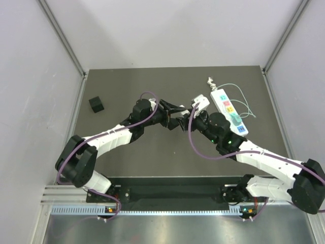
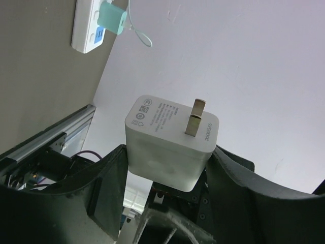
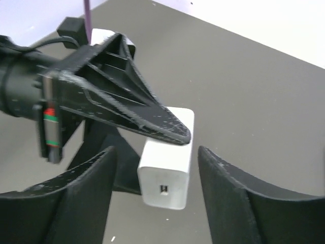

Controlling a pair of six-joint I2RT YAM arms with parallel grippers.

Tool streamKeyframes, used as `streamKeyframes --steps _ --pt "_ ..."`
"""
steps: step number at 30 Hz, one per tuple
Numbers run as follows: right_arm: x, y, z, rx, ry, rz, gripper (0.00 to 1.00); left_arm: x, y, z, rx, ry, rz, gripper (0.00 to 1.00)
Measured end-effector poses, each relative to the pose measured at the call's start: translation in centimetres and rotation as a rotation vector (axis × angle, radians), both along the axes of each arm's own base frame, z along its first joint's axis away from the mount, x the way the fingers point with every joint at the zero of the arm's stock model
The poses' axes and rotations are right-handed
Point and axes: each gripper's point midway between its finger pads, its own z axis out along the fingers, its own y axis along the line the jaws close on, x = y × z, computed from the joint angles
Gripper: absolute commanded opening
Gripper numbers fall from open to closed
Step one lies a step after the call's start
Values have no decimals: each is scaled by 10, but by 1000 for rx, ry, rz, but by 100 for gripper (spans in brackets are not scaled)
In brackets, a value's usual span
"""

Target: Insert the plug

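Left wrist view: the plug [image 2: 167,147] is seen clamped by its sides between the fingers of the left gripper [image 2: 168,175]. It is held well clear of the desk [image 2: 40,76], with its flat metal prongs [image 2: 195,118] pointing sideways from the gripper's fingers. In the right wrist view the right gripper [image 3: 157,152] is placed around the same plug with one jaw on either side. A gap can be made out on at least one side, so this gripper is judged open and not yet gripping. The pick-up can therefore be counted as done, and a hand-over between the arms appears to be under way. Alignment and insertion are left to do, as the prongs are nowhere near a socket. The power strip [image 2: 91,25] lies on the desk well beyond the left gripper's fingertips, and one of its sockets is already taken by a teal adapter [image 2: 112,19]. The plug is a smooth, matte white plastic block with rounded corners, grey print on the prong face and a small port on the opposite end. The fingers are black, tapered and finely ridged. The desk is covered in a flat, dark grey matte surface, and the strip is white with coloured socket markings.
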Motion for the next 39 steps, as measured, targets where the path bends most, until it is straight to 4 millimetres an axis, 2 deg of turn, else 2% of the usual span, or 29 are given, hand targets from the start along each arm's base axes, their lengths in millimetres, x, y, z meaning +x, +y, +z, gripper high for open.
streamKeyframes --steps 2,5,6,8,9,11,12,14,16,20,22,25,26,31,33,35,37,39 --pt "2 1 -2 -12 -2 -3 61 -3 1 2 -9 5 1 0" --pt "2 2 -5 -23 -4 -3 39 -7 4 7 -20 0 2 0" --pt "2 3 -6 -25 -3 -2 25 -7 4 8 -22 -3 2 0" --pt "3 3 -4 -28 -17 -8 13 -9 5 11 -27 -5 5 0" --pt "3 3 -3 -28 -22 -7 1 -9 5 12 -31 -10 6 10" --pt "4 4 0 -29 -37 -6 0 -9 5 14 -45 -29 7 38" --pt "4 4 0 -31 -42 -6 0 -9 6 15 -53 -35 8 64" --pt "4 5 3 -28 -54 -4 0 -10 6 17 -68 -46 8 83" --pt "4 3 2 -33 -51 -12 0 -13 5 22 -91 -67 -7 93" --pt "12 -7 1 -70 -7 -46 0 -19 4 26 -105 -100 -37 95" --pt "24 -22 6 -74 22 -92 0 -22 4 24 -98 -112 -54 96" --pt "50 -67 6 -95 75 -213 0 -25 6 21 -86 -134 -83 95" --pt "59 -89 3 -114 107 -271 0 -25 7 19 -80 -142 -95 93" --pt "72 -170 -8 -200 261 -438 0 -24 15 1 -6 -199 -134 93" --pt "79 -192 -7 -227 318 -476 0 -20 19 -11 69 -222 -145 93" --pt "91 -203 -7 -255 370 -495 0 -17 23 -20 157 -246 -165 93" --pt "103 -199 -16 -279 430 -469 0 -12 28 -20 235 -301 -184 93" --pt "110 -193 -34 -306 498 -439 0 -8 33 -15 298 -363 -195 93"
